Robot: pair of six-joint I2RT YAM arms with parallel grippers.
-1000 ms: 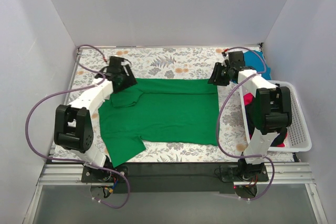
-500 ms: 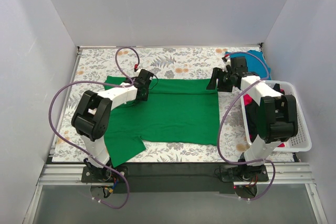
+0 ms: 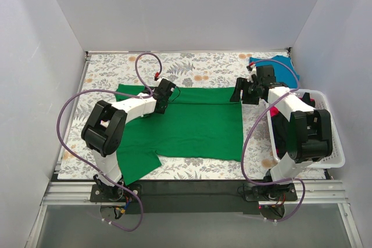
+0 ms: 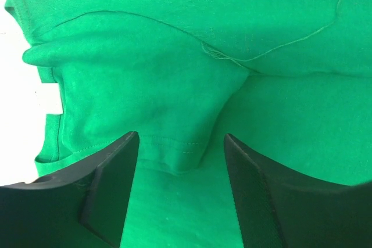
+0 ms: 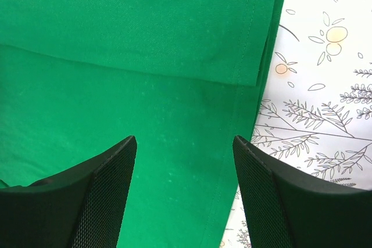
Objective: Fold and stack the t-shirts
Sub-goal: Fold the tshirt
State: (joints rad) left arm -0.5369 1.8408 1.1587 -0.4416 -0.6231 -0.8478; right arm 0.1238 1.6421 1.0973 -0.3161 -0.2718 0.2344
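A bright green t-shirt (image 3: pixel 192 123) lies spread on the floral table, its far edge folded over towards me. My left gripper (image 3: pixel 167 92) is open above the folded-in sleeve (image 4: pixel 145 114) near the shirt's far left. My right gripper (image 3: pixel 243 92) is open over the shirt's far right corner, where the folded hem (image 5: pixel 244 56) meets the cloth. A teal-blue t-shirt (image 3: pixel 285 67) lies at the far right corner. A red-pink shirt (image 3: pixel 273 110) and a black one (image 3: pixel 280 135) sit in the basket, mostly hidden by the right arm.
A white slotted basket (image 3: pixel 328 137) stands at the right edge. The floral tablecloth (image 3: pixel 104 74) shows around the green shirt and in the right wrist view (image 5: pixel 325 85). Grey walls close in the left, back and right.
My left gripper has moved lower over the folded-in sleeve and now stands open over it. My right gripper has shifted slightly towards me.
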